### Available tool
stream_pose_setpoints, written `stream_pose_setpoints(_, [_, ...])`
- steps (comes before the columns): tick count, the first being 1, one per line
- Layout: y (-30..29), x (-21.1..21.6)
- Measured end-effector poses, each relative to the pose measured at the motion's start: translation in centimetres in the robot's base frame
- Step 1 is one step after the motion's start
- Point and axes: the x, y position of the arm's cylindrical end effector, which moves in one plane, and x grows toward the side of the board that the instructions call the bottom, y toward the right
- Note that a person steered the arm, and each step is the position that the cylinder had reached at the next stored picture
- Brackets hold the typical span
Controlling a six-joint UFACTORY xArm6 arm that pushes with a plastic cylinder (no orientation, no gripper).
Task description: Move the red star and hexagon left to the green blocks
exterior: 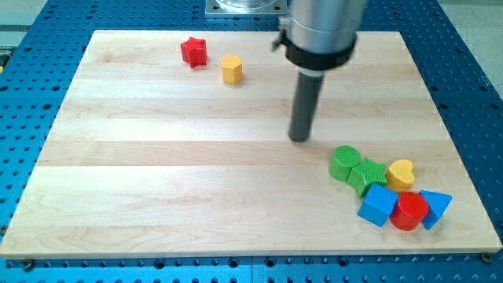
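Observation:
A red star (pixel 193 52) lies near the view's top left of the wooden board. A yellow hexagon (pixel 231 69) sits just right of it, apart from it. A green cylinder (pixel 343 163) and a green star (pixel 367 175) touch each other at the view's lower right. My tip (pixel 299 138) rests on the board, up and left of the green cylinder with a small gap, and far to the right of and below the red star and hexagon.
A yellow heart (pixel 401 174), a blue cube (pixel 378 205), a red cylinder (pixel 409 211) and a blue triangle (pixel 435 206) cluster with the green blocks. The board (pixel 157 173) lies on a blue perforated table (pixel 479 94).

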Motion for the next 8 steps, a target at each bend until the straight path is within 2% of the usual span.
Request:
stream_pose_setpoints(1, [-7.1, -4.1])
stream_pose_setpoints(3, [-15.9, -14.8])
stream_pose_setpoints(5, [-26.9, -21.4])
stream_pose_setpoints(6, [-23.9, -22.0])
stream_pose_setpoints(8, [-13.5, -14.7])
